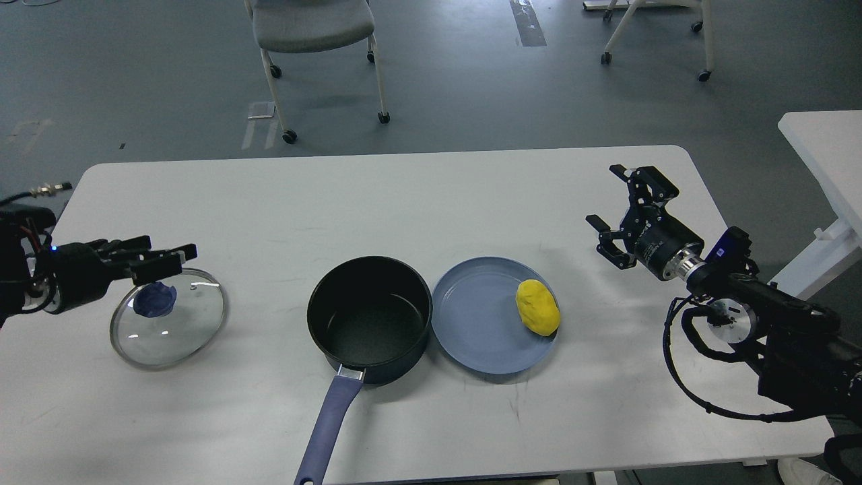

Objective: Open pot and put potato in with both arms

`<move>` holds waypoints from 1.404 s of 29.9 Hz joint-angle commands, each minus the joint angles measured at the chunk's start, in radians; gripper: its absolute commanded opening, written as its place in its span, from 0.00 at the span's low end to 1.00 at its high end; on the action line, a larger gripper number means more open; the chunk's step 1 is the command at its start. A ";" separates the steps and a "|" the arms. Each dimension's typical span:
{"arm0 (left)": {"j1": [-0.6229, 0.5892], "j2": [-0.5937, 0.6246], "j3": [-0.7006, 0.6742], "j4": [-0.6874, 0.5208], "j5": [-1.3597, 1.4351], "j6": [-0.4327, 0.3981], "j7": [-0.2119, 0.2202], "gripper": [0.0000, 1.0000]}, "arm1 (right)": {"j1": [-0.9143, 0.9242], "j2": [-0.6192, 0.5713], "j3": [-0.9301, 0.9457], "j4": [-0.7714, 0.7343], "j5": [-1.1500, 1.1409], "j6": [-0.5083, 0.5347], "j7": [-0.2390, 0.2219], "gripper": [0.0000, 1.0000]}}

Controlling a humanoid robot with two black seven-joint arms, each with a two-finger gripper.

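fingers (176,254) of left gripper (165,259) above lid (168,316) (pot (369,318) uncovered).

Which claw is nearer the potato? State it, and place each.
Right. The right claw hangs above the table right of the potato; the left claw is far left, over the lid.

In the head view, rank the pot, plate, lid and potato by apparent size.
1. Pot, counting its handle.
2. Plate and lid: too alike to rank; without its handle the pot's bowl matches them too.
3. Potato.
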 commanded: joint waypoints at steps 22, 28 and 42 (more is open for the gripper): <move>-0.146 -0.052 -0.013 -0.012 -1.082 -0.268 0.000 0.98 | 0.986 -0.011 -1.116 0.431 -0.798 0.000 0.000 1.00; -0.140 -0.050 -0.012 -0.024 -1.082 -0.274 0.000 0.98 | 1.010 0.168 -1.234 0.440 -0.838 0.000 0.000 1.00; -0.120 -0.043 -0.013 -0.036 -1.082 -0.274 0.000 0.98 | 0.955 0.277 -1.320 0.428 -0.832 0.000 0.000 1.00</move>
